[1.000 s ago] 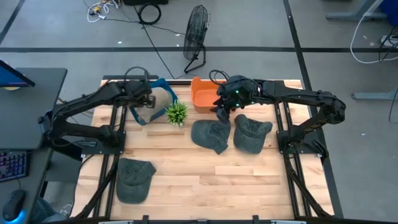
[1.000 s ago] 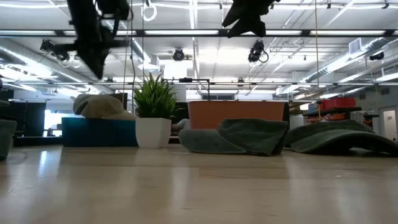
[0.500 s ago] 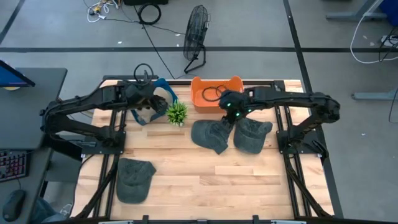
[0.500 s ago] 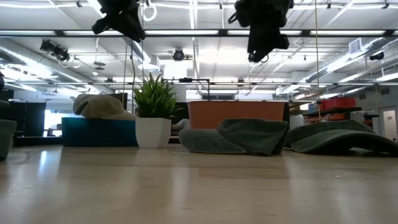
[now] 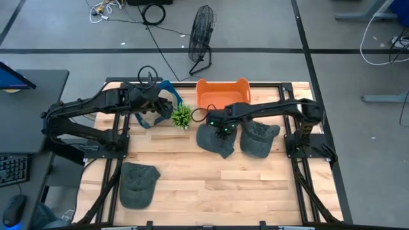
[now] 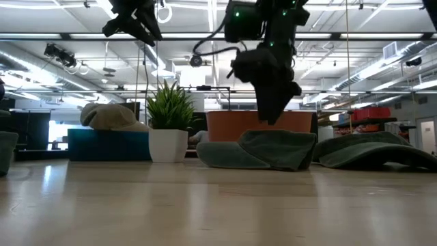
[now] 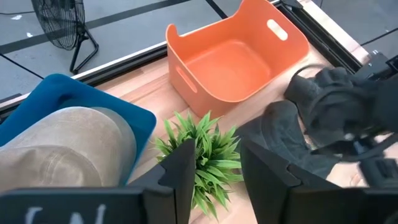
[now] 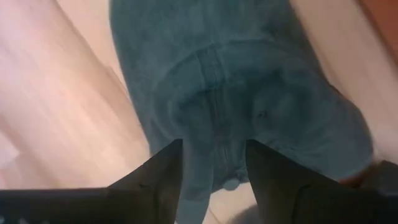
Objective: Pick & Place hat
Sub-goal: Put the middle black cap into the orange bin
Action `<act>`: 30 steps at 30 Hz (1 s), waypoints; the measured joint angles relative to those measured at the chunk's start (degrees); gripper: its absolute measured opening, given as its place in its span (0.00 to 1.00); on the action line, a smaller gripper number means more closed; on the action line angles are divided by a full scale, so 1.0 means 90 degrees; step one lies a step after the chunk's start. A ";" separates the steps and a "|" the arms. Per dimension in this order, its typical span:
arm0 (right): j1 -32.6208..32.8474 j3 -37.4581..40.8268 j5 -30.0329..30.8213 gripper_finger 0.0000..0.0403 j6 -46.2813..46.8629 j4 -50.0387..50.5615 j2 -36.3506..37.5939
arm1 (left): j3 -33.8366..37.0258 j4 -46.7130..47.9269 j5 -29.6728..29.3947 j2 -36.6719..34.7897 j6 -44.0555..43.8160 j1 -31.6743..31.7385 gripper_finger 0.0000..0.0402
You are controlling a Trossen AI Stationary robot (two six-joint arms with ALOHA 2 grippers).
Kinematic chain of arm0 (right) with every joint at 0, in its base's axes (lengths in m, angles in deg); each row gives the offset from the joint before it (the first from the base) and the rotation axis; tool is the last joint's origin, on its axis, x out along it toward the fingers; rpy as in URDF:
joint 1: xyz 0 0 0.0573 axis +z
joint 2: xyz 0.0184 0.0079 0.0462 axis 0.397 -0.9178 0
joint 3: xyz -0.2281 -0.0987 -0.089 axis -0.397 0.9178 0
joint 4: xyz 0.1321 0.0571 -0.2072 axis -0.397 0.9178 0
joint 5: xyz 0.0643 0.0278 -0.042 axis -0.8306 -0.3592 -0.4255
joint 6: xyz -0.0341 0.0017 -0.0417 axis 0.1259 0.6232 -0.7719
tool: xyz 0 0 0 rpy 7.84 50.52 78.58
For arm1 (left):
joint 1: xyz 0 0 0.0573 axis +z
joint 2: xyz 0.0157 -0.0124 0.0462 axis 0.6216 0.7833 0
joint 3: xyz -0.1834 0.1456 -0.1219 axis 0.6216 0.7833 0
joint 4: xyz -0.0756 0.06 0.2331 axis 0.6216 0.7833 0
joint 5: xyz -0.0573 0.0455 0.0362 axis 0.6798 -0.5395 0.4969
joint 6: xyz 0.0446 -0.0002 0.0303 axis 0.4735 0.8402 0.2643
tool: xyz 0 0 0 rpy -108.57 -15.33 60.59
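Note:
A dark green hat point(image 5: 214, 142) lies flat on the wooden table, crown up. My right gripper point(image 5: 222, 128) hangs open just above it, one finger on either side of the crown seam point(image 8: 214, 106); in the low view its tips point(image 6: 273, 113) are a little clear of the hat point(image 6: 259, 150). A tan hat point(image 7: 56, 155) rests in the blue bin point(image 7: 74, 93) at the far left. My left gripper point(image 7: 214, 165) is open and raised above that bin point(image 5: 167, 86), with nothing between its fingers.
An orange bin point(image 5: 223, 96) stands at the far middle, with a small potted plant point(image 5: 182, 116) between it and the blue bin. A second dark hat point(image 5: 259, 139) lies to the right of the first. A third one point(image 5: 137, 184) lies near the left front.
My right gripper has come from above the orange bin toward the table's near side. It has also gone down to just over the middle dark hat. My left gripper has risen above the blue bin, where the tan hat stays.

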 joint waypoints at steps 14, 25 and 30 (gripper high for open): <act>0.0036 -0.0001 -0.0002 0.44 -0.0446 -0.0870 -0.0413 | 0.0000 0.0010 0.0000 0.0000 0.0005 0.0000 0.33; 0.0036 -0.0006 -0.0169 0.44 -0.0328 -0.0968 -0.0755 | 0.0000 0.0009 0.0000 -0.0002 0.0005 0.0002 0.33; 0.0036 -0.0006 -0.0035 0.41 -0.0373 -0.1088 -0.0913 | 0.0000 0.0042 0.0000 -0.0002 0.0008 0.0001 0.33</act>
